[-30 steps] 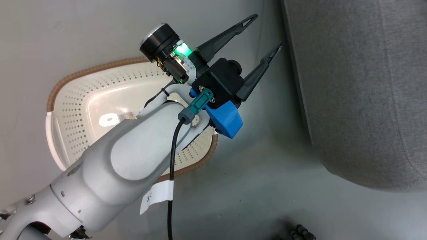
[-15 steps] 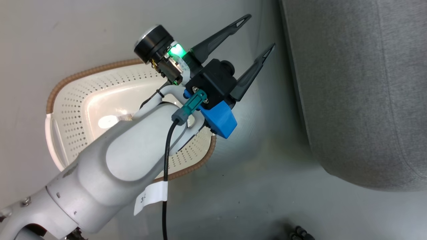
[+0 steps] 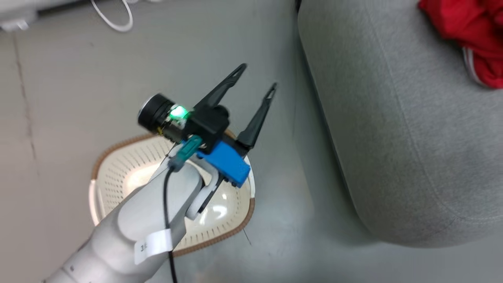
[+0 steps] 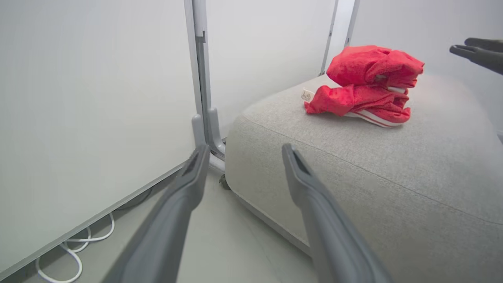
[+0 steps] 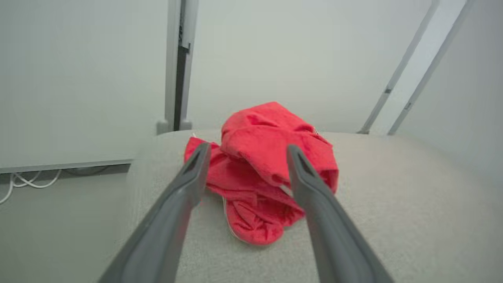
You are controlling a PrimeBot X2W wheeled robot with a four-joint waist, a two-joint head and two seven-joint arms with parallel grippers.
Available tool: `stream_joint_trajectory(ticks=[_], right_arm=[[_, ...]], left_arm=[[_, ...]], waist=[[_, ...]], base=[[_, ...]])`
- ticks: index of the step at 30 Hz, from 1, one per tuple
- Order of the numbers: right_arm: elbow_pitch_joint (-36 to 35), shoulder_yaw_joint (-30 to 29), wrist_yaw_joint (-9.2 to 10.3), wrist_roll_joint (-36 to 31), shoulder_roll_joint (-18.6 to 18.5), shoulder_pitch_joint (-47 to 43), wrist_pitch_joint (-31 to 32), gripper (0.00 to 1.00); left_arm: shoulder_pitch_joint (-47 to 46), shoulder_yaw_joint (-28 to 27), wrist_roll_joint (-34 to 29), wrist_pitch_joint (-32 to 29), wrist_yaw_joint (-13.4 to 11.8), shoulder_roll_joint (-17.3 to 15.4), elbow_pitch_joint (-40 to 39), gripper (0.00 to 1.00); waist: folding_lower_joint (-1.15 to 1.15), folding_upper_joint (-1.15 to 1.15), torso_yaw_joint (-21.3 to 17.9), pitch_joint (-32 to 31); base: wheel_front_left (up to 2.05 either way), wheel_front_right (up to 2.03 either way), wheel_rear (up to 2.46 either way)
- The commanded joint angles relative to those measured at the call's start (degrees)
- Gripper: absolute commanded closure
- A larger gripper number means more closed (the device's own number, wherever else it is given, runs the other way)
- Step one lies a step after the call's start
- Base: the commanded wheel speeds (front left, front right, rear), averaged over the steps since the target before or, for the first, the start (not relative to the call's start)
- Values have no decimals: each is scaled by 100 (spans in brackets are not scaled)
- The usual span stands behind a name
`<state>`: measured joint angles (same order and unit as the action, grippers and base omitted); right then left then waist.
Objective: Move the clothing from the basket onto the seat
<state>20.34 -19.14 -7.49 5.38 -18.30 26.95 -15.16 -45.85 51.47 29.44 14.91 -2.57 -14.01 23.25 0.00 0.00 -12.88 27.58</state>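
Observation:
The red clothing [image 3: 471,27] lies bunched in a pile on the light-grey seat [image 3: 393,137]. In the right wrist view, my right gripper [image 5: 248,148] stands open just short of the clothing [image 5: 267,133], with nothing between its fingers. My left gripper [image 3: 257,76] is open too and hangs over the far rim of the cream basket [image 3: 118,177], pointing at the seat's corner [image 4: 393,165]. The part of the basket that my left arm leaves uncovered holds nothing. The left wrist view shows the clothing [image 4: 365,86] and the right gripper's fingers [image 4: 479,55] at the far right.
The basket stands on grey floor [image 3: 283,220] a short gap left of the seat. A white cable [image 3: 114,19] loops along the floor by the white wall panels. A metal post [image 4: 200,78] stands at the seat's back corner.
The head camera has swung, so the whole picture shifted and the red clothing on the seat has come into view. The left gripper remains open by the basket.

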Motion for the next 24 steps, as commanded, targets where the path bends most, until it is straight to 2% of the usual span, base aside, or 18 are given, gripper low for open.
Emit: stream_joint_trajectory(ticks=[1,6,9,15,24], right_arm=[[-167,89,-1,37,109,-204,2,0],[-885,648,-1,77,414,-708,2,0],[-1099,931,-1,114,553,-877,2,0],[-1318,1376,-1,122,784,-1223,2,0],[-1418,1525,-1,175,1067,-1787,2,0]], left_arm=[[167,-167,9,33,-44,-17,-94,0],[927,-1013,-63,32,-196,-154,-394,0],[1354,-1561,-167,32,-171,-199,-517,0],[2119,-2670,-485,28,-86,-86,-727,0],[3243,-4066,-1078,29,217,315,-909,0]], waist=[[0,0,128,-649],[0,0,340,-1214],[0,0,473,-1443],[0,0,752,-1864],[0,0,1082,-2432]], base=[[0,0,0],[0,0,0],[0,0,0],[0,0,0],[0,0,0]])
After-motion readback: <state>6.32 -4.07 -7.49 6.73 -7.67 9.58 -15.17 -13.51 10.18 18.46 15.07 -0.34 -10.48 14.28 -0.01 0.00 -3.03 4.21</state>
